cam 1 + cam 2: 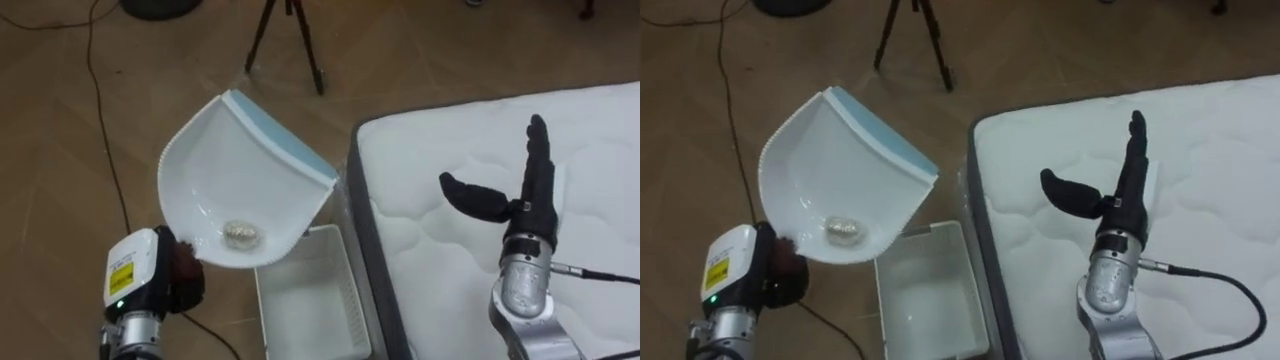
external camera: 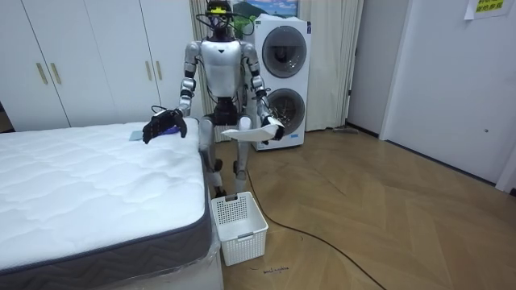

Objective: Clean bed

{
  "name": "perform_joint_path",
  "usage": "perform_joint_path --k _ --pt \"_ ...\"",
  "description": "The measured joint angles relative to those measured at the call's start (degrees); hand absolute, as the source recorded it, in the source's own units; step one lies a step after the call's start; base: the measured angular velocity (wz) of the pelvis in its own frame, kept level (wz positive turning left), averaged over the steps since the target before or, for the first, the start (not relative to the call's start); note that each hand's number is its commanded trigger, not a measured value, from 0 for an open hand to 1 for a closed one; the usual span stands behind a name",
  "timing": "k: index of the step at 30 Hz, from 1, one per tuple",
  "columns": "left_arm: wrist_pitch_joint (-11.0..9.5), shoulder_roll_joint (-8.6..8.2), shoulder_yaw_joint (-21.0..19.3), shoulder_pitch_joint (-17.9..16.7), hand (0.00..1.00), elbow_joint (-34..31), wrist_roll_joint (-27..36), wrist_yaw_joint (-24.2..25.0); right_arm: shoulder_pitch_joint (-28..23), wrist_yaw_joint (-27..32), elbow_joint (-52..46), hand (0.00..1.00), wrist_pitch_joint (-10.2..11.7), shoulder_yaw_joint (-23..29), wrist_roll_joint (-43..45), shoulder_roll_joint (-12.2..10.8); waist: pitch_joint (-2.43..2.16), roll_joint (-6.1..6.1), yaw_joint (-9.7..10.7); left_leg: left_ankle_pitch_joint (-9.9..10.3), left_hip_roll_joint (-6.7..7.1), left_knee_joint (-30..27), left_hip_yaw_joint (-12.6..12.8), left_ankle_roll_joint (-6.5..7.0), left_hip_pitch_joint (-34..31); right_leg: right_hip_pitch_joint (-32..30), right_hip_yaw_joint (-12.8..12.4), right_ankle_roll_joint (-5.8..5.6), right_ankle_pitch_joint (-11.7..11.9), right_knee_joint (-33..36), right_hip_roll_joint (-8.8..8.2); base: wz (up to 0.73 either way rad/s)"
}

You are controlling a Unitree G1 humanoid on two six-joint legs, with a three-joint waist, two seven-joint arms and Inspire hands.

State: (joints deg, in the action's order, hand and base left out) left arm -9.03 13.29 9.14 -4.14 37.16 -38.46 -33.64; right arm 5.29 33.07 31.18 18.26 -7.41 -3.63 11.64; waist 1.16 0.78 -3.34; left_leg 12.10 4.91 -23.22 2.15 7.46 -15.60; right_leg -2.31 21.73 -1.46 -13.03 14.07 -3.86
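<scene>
Left hand, low at the left of the eye views: dark fingers closed on the rear edge of a white dustpan with a pale blue front lip. Pan held out over the wood floor, tilted, blue lip highest and farthest from the hand, hollow facing up.

Small pale crumpled wad sits in the deepest part of the pan, just beside the gripping fingers, near the rear wall. What it is made of cannot be told.

White slotted basket on the floor below and to the right of the pan, hard against the side of the bed. The pan's rear edge overlaps its far left corner in the eye views.

Right hand over the white quilted mattress near its corner: fingers straight and together, pointing away from the robot, thumb spread wide to the left, nothing held. Well apart from the wad, with the mattress edge between them.

Room view: robot stands upright at the bed's corner, basket by its feet, stacked washing machines behind it, white wardrobe doors at the room view's left. Tripod legs on the floor beyond the pan.
</scene>
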Motion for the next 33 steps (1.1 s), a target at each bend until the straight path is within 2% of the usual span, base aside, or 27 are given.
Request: perform_joint_path --k 3,5,9,11,12,15,16,18,20,21,23,24,25,27,28,29,30,31,33 --pt "0.02 -0.03 0.57 0.71 1.0 1.08 0.14 -0.02 -0.02 0.64 0.22 0.0 -0.21 -0.31 -0.15 0.0 0.04 -0.02 0.27 0.06 0.21 -0.42 -0.95 0.26 -0.51 -0.87 1.1 -0.15 -0.25 2.24 -0.42 0.28" --pt "0.01 0.0 0.94 2.15 1.0 2.53 0.34 -0.09 -0.02 0.94 0.38 0.0 -0.21 -0.32 -0.09 0.01 0.12 0.06 0.9 -0.35 1.13 -0.54 -2.48 1.12 -0.97 -2.06 1.38 -0.2 -1.11 4.38 -1.15 0.38" --pt "-0.12 0.28 1.93 3.38 1.0 4.57 0.69 -0.78 -0.14 1.47 3.39 0.0 0.21 -0.33 0.09 -0.07 0.19 0.1 1.65 -0.88 2.61 -1.32 -2.83 2.12 -1.79 -6.49 1.01 -0.16 -3.14 13.28 -4.2 0.12" --pt "-0.75 0.32 1.96 5.27 1.0 5.71 0.61 -0.87 -0.1 2.19 4.28 0.0 0.21 0.29 0.17 -0.02 0.34 -0.1 1.77 -0.49 3.28 -3.6 -2.72 2.93 -4.19 -9.93 0.11 -0.27 -4.61 17.36 -5.1 0.08" --pt "-1.56 0.54 2.2 7.38 1.0 8.04 0.62 -1.12 -0.05 2.7 4.59 0.0 0.22 0.55 0.3 -0.05 0.61 -0.44 2.23 -0.36 3.59 -4.95 -2.75 3.23 -5.56 -12.44 -0.97 -0.34 -5.1 20.14 -5.39 0.12" --pt "-2.5 1.57 2.58 11.2 1.0 12.75 0.59 -1.19 0.35 3.18 5.17 0.0 0.22 0.62 1.4 -0.05 0.9 -0.76 3.21 -0.4 4.8 -6.83 -2.75 3.87 -8.3 -19.17 -3.26 -0.36 -5.61 25.74 -6.26 0.12" --pt "-2.52 1.77 2.88 12.11 1.0 13.7 0.55 -1.19 0.42 3.37 5.23 0.0 0.24 0.83 1.44 0.02 1.23 -1.23 3.5 -0.17 4.98 -7.83 -2.65 4.22 -8.95 -21.16 -4.13 -0.37 -5.65 26.65 -6.36 0.13" --pt "-2.56 1.98 3.05 13.01 1.0 14.17 0.17 -1.18 0.7 3.71 6.4 0.0 0.47 0.82 1.46 0.03 1.57 -1.8 3.72 0.11 5.06 -8.61 -2.66 4.09 -9.67 -23.32 -4.76 -0.35 -5.65 26.75 -6.35 0.11" --pt "-2.73 2.43 3.09 14.0 1.0 14.77 0.14 -1.17 1.49 3.65 8.22 0.0 0.47 0.67 1.45 -0.03 1.67 -1.92 3.57 0.1 5.4 -8.93 -2.65 4.08 -10.38 -25.23 -6.5 -0.33 -5.52 26.76 -6.28 0.06" --pt "-2.73 3.23 3.73 14.52 1.0 15.18 0.18 -1.12 2.0 3.64 9.09 0.0 0.47 0.53 1.37 -0.1 1.66 -1.92 3.64 0.13 5.67 -9.51 -2.68 4.03 -11.01 -26.2 -7.81 -0.35 -4.94 26.83 -6.19 0.0" --pt "-2.51 4.35 4.42 14.71 1.0 15.21 0.13 -1.05 2.96 3.64 9.41 0.0 0.47 -0.2 1.43 -0.07 1.66 -1.91 3.55 0.33 5.86 -9.63 -2.6 3.5 -12.08 -27.69 -8.17 -0.27 -4.03 26.64 -6.09 -0.02" --pt "-2.19 4.75 4.85 14.71 1.0 15.31 0.16 -0.92 3.77 3.62 10.01 0.0 0.69 -0.76 1.51 -0.12 1.69 -1.97 3.6 0.46 5.89 -9.66 -2.58 2.35 -12.62 -28.34 -8.17 -0.13 -3.22 26.53 -6.12 0.0" --pt "-1.94 5.06 5.5 14.76 1.0 15.75 0.18 -0.85 4.82 3.62 11.29 0.0 0.7 -1.47 1.54 -0.12 1.72 -2.0 3.69 0.72 5.87 -9.64 -2.62 0.29 -13.0 -28.59 -8.12 -0.13 -2.31 26.17 -6.12 0.0" --pt "-1.31 5.5 6.47 14.85 1.0 16.54 0.13 -0.55 6.13 3.6 12.91 0.0 0.95 -2.59 1.62 -0.15 1.75 -2.06 4.04 0.9 5.87 -9.2 -2.64 -1.69 -13.27 -28.3 -7.87 0.27 -0.26 24.08 -6.07 0.03" --pt "-0.84 6.04 7.33 15.32 1.0 17.35 -0.09 -0.43 6.84 3.59 13.36 0.0 1.07 -3.16 1.62 -0.17 1.78 -2.11 4.52 0.89 5.88 -9.06 -2.59 -1.7 -13.73 -27.84 -7.29 0.56 1.24 22.65 -6.04 0.06" --pt "-0.54 6.32 7.91 15.71 1.0 17.97 -0.53 -0.43 7.09 3.6 13.37 0.0 1.13 -3.43 1.62 -0.16 1.8 -2.14 4.65 0.89 5.87 -8.98 -2.57 -1.73 -13.98 -27.47 -7.25 0.63 1.02 22.1 -5.95 0.0" --pt "0.53 6.87 9.18 16.58 1.0 18.94 -1.04 -0.26 7.62 3.62 13.48 0.0 1.19 -4.24 1.65 -0.1 1.82 -2.17 4.98 0.85 5.74 -8.91 -2.36 -2.7 -14.66 -27.81 -7.23 0.7 0.87 21.46 -5.83 0.0" --pt "1.44 7.13 10.52 17.92 1.0 20.15 -1.42 0.49 7.99 3.62 13.85 0.0 1.19 -4.95 1.66 0.04 1.88 -2.24 5.31 1.07 5.16 -8.79 -0.86 -3.46 -15.1 -28.08 -7.16 0.76 0.69 21.42 -5.87 0.05" --pt "2.12 7.54 11.54 19.42 1.0 20.79 -2.96 1.37 7.99 3.61 13.94 0.0 1.19 -5.28 1.99 0.04 1.91 -2.25 5.94 1.19 3.81 -8.35 2.89 -3.67 -15.47 -28.53 -7.03 0.76 0.18 21.66 -6.04 0.14"
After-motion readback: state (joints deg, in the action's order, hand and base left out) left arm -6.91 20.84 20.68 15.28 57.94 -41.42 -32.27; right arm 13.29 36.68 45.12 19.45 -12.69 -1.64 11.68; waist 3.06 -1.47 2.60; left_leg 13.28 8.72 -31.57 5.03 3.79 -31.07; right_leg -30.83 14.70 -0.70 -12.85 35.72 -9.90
